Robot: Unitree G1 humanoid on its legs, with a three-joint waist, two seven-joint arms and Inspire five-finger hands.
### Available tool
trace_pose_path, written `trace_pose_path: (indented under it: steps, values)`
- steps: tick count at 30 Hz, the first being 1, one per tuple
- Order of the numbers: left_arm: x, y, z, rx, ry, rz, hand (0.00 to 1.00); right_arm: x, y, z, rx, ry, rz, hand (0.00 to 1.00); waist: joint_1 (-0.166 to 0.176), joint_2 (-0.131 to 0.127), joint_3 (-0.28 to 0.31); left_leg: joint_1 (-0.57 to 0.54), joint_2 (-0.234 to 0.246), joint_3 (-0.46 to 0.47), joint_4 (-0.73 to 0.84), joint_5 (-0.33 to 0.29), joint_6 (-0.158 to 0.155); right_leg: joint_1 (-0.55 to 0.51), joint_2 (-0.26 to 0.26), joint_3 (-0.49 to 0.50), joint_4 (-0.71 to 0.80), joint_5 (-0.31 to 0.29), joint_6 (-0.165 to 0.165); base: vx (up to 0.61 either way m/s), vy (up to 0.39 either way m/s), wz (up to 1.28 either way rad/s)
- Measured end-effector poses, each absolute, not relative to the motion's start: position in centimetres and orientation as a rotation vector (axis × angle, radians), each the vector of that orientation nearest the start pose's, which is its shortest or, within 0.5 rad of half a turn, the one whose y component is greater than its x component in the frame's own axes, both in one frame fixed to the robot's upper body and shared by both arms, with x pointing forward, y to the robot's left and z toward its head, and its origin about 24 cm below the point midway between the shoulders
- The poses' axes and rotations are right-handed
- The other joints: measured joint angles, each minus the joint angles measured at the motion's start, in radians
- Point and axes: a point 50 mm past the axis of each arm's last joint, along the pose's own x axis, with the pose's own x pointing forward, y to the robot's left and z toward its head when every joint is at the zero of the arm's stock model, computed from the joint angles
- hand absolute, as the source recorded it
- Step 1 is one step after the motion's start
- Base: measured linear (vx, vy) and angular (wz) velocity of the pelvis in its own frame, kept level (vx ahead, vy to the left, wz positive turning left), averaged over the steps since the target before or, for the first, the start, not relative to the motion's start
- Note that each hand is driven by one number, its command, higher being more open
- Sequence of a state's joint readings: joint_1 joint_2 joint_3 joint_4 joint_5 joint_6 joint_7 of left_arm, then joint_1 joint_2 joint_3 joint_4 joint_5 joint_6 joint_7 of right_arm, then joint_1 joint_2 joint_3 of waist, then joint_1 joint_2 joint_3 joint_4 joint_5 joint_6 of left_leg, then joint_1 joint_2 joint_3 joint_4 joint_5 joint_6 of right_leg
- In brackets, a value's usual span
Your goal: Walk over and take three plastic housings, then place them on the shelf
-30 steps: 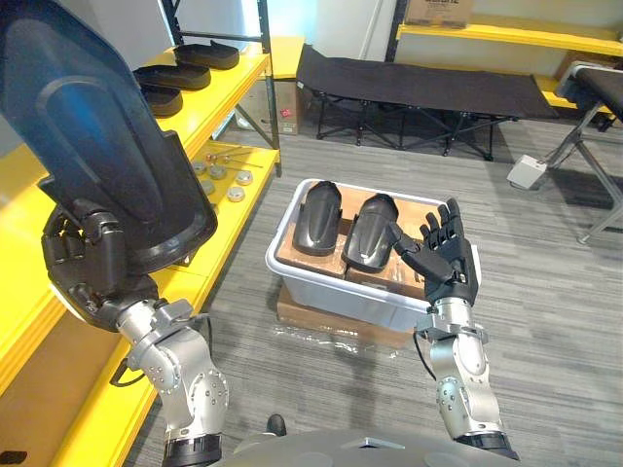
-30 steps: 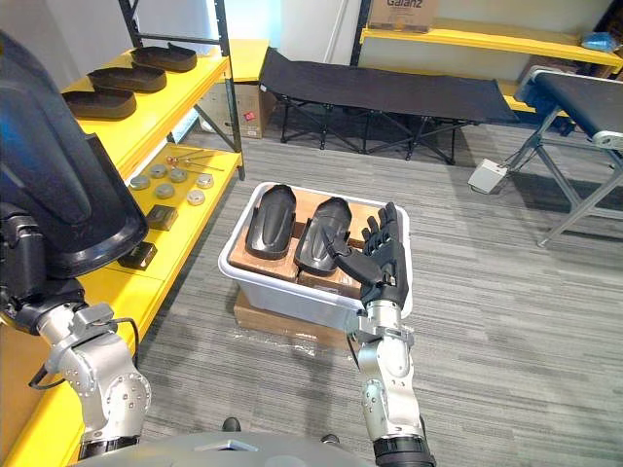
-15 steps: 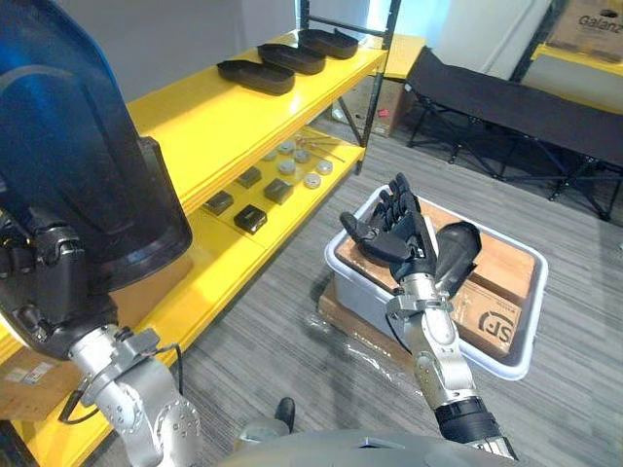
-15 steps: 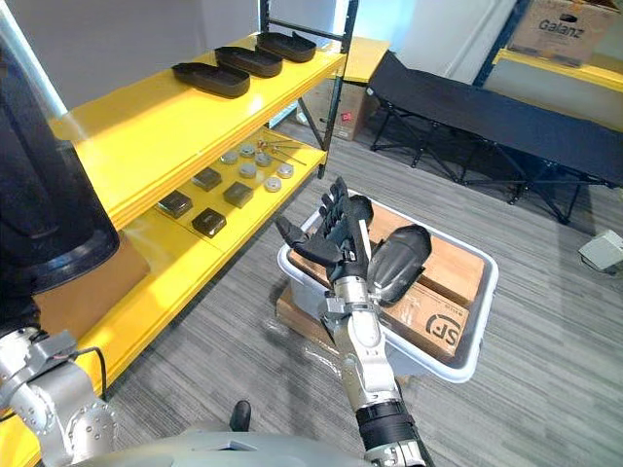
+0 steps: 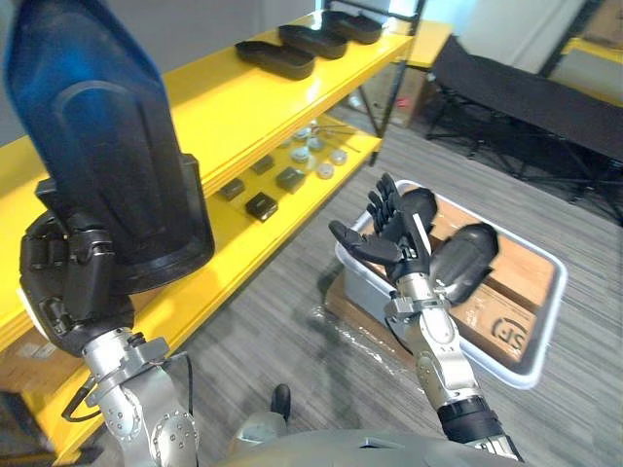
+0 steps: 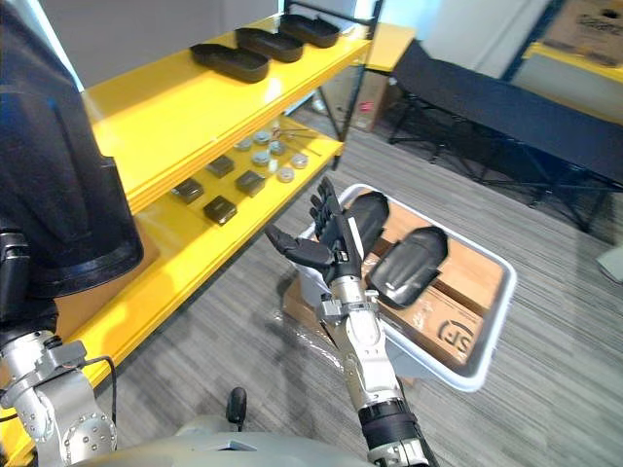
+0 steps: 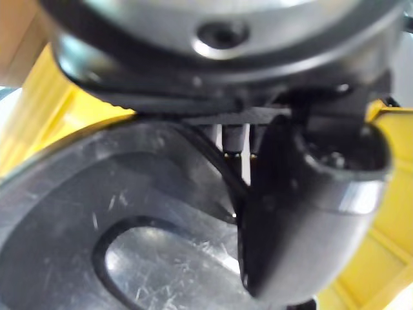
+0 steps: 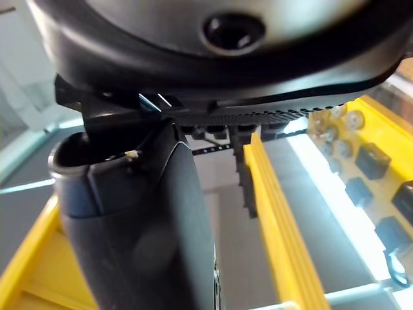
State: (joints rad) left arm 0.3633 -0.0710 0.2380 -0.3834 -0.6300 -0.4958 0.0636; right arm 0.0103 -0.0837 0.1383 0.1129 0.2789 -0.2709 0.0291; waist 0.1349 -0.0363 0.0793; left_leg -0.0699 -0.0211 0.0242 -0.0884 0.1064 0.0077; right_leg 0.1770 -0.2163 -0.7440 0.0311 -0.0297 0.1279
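Right up close, the left hand (image 5: 68, 282) had its fingers curled tight round the lower end of a big dark plastic housing (image 5: 107, 146). It was held upright and high, likely to clear the edge of the yellow shelf (image 5: 224, 117). The right hand (image 5: 389, 241) hung empty, fingers straight and spread, before the grey bin (image 5: 501, 362). Two more housings (image 5: 465, 261) lay there on cardboard (image 5: 506, 292), whose black print was partly covered. Farther off, dark moulded pieces (image 5: 277, 56) lined the top level.
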Motion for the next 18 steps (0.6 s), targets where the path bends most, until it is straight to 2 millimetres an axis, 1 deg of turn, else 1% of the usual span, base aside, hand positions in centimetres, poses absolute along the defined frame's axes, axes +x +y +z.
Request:
trace_pose_path:
  steps: [2, 3, 4, 6, 7, 9, 10, 11, 12, 13, 14, 15, 16, 17, 18]
  values:
    - [14.86, 23.89, 9.1, -0.511, -0.598, 0.516, 0.0, 24.63, -14.21, 3.58, 0.212, -0.124, 0.093, 1.0, 0.003, 0.011, 0.008, 0.007, -0.018, -0.009, 0.0, -0.002, 0.004, 0.002, -0.035, -0.009, 0.058, -0.021, 0.005, 0.07, 0.116, 0.5]
    - [14.84, 23.88, 9.1, -0.507, -0.598, 0.515, 0.0, 24.64, -14.29, 3.59, 0.224, -0.126, 0.088, 1.0, 0.003, 0.016, 0.008, 0.01, -0.03, -0.015, 0.0, -0.008, 0.014, 0.002, -0.057, -0.019, 0.091, -0.028, 0.006, 0.06, 0.113, 0.37]
    - [14.84, 23.86, 9.1, -0.504, -0.598, 0.514, 0.0, 24.64, -14.3, 3.59, 0.226, -0.126, 0.088, 1.0, 0.002, 0.017, 0.007, 0.01, -0.035, -0.014, 0.0, -0.012, 0.02, 0.002, -0.067, -0.02, 0.106, -0.03, 0.005, 0.06, 0.096, 0.4]
    - [14.83, 23.77, 9.08, -0.498, -0.593, 0.509, 0.0, 24.63, -14.23, 3.62, 0.241, -0.129, 0.096, 1.0, 0.003, 0.017, 0.008, 0.018, -0.052, -0.007, 0.001, -0.019, 0.034, -0.006, -0.107, -0.019, 0.174, -0.03, 0.005, 0.08, 0.099, 0.27]
    - [14.75, 23.79, 9.01, -0.496, -0.589, 0.511, 0.0, 24.62, -14.14, 3.63, 0.243, -0.131, 0.102, 1.0, 0.005, 0.016, 0.008, 0.023, -0.059, -0.009, 0.001, -0.02, 0.035, -0.006, -0.118, -0.019, 0.191, -0.03, 0.005, 0.1, 0.099, 0.18]
    - [14.33, 23.8, 8.66, -0.487, -0.566, 0.514, 0.0, 24.56, -13.78, 3.87, 0.247, -0.156, 0.134, 1.0, 0.005, 0.015, 0.007, 0.038, -0.089, -0.032, 0.003, -0.029, 0.052, -0.008, -0.168, -0.018, 0.267, -0.027, 0.005, 0.13, 0.092, 0.32]
    - [14.3, 23.8, 8.63, -0.486, -0.564, 0.511, 0.0, 24.54, -13.78, 3.93, 0.246, -0.163, 0.139, 1.0, 0.005, 0.015, 0.007, 0.042, -0.095, -0.042, 0.004, -0.03, 0.059, -0.009, -0.181, -0.017, 0.292, -0.024, 0.001, 0.15, 0.073, 0.52]
    - [14.31, 23.77, 8.65, -0.484, -0.566, 0.501, 0.0, 24.52, -13.86, 4.03, 0.241, -0.174, 0.143, 1.0, 0.008, 0.016, 0.007, 0.046, -0.104, -0.065, 0.004, -0.03, 0.069, -0.022, -0.209, -0.014, 0.364, -0.011, -0.013, 0.12, 0.051, 0.5]
    - [14.32, 23.76, 8.68, -0.482, -0.568, 0.493, 0.0, 24.5, -13.92, 4.07, 0.239, -0.179, 0.142, 1.0, 0.008, 0.016, 0.007, 0.048, -0.107, -0.077, 0.005, -0.029, 0.072, -0.029, -0.223, -0.013, 0.404, -0.001, -0.028, 0.18, 0.053, 0.72]
    - [14.35, 23.68, 8.73, -0.476, -0.572, 0.474, 0.0, 24.42, -14.03, 4.07, 0.236, -0.184, 0.14, 1.0, 0.009, 0.018, 0.008, 0.05, -0.111, -0.098, 0.024, -0.027, 0.083, -0.049, -0.246, 0.005, 0.484, 0.033, -0.078, 0.19, 0.056, 0.71]
    - [14.32, 23.68, 8.74, -0.47, -0.573, 0.465, 0.0, 24.32, -14.05, 4.0, 0.236, -0.184, 0.138, 1.0, 0.009, 0.021, 0.01, 0.052, -0.11, -0.112, 0.05, -0.037, 0.086, -0.089, -0.258, 0.066, 0.574, 0.074, -0.129, 0.2, 0.054, 0.68]
    - [14.32, 23.71, 8.77, -0.468, -0.574, 0.463, 0.0, 24.31, -13.95, 4.02, 0.238, -0.186, 0.142, 1.0, 0.009, 0.024, 0.013, 0.057, -0.108, -0.128, 0.061, -0.045, 0.087, -0.114, -0.253, 0.11, 0.624, 0.072, -0.121, 0.19, 0.038, 0.57]
    - [14.34, 23.72, 8.77, -0.467, -0.573, 0.461, 0.0, 24.3, -13.83, 4.07, 0.237, -0.191, 0.156, 1.0, 0.007, 0.037, 0.021, 0.075, -0.102, -0.164, 0.073, -0.062, 0.088, -0.154, -0.211, 0.194, 0.705, -0.02, -0.09, 0.14, 0.022, 0.54]
    - [14.35, 23.74, 8.78, -0.469, -0.574, 0.46, 0.0, 24.28, -13.83, 4.09, 0.233, -0.193, 0.168, 1.0, 0.002, 0.048, 0.027, 0.099, -0.098, -0.193, 0.073, -0.082, 0.086, -0.183, -0.164, 0.237, 0.727, -0.096, -0.075, 0.12, 0.015, 0.51]
    - [14.39, 23.75, 8.84, -0.468, -0.576, 0.457, 0.0, 24.29, -13.81, 4.13, 0.233, -0.195, 0.172, 1.0, 0.0, 0.053, 0.03, 0.108, -0.098, -0.202, 0.074, -0.09, 0.091, -0.199, -0.142, 0.245, 0.716, -0.127, -0.069, 0.07, 0.016, 0.4]
